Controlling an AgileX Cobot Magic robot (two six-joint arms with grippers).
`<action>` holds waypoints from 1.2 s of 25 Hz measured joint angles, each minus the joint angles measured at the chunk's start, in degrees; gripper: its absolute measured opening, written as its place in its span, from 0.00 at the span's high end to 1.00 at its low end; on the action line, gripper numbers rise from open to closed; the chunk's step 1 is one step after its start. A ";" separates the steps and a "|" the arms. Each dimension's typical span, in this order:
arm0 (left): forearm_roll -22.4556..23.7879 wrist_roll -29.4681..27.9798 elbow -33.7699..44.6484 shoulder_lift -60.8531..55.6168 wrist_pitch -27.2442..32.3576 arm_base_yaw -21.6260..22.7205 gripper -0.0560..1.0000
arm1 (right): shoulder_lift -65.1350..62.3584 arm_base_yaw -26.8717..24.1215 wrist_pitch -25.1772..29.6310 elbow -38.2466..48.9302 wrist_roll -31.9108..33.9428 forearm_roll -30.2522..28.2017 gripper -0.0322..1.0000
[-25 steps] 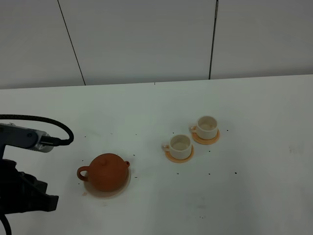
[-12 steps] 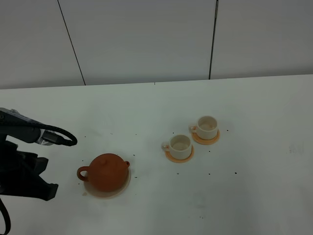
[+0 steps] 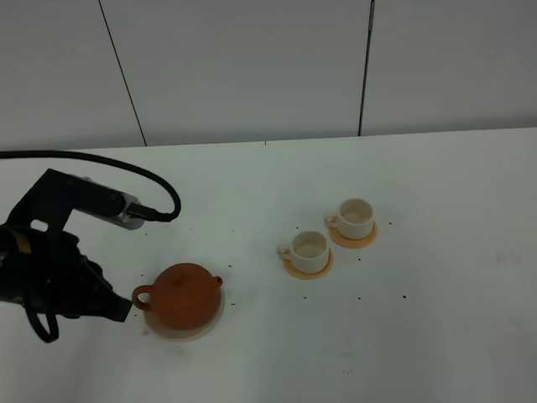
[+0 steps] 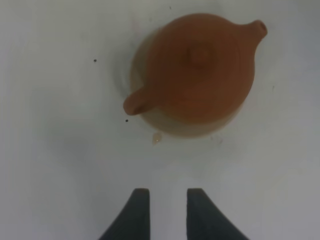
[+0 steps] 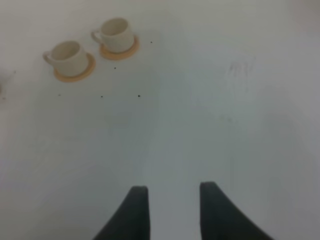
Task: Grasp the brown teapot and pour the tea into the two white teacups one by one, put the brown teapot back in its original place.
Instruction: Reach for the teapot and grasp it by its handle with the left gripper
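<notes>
Swinging in from the lower-left corner of the high view, your left arm (image 3: 59, 252) had closed most of the distance since half a second earlier, so the left gripper (image 4: 168, 192) ended up just beside the loop handle (image 3: 141, 295) of the brown teapot (image 3: 183, 294), not touching it as far as I could tell. On the wrist cam its two dark fingers were spread with bare table (image 3: 436, 336) between them, so that claw was released and holding nothing. The black cable (image 3: 159, 189) had lifted into a higher arc over the arm too. The teapot itself hadn't budged: it sat upright on its pale round mat (image 3: 211, 323), lid on, spout (image 3: 217, 281) pointing toward the cups. The front teacup (image 3: 309, 249) and the back teacup (image 3: 356, 217) were where they had been, each upright on its own orange-tan saucer (image 3: 306, 271), close to each other and well apart from the pot. Your right gripper (image 5: 173, 187) didn't show in the high view at all; its own cam had the fingers parted over bare table, released and empty, with both cups off in the distance.
</notes>
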 joint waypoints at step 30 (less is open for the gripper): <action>1.41 56.63 -10.69 15.50 7.95 0.00 0.71 | 0.00 0.00 0.00 0.00 0.00 0.05 0.73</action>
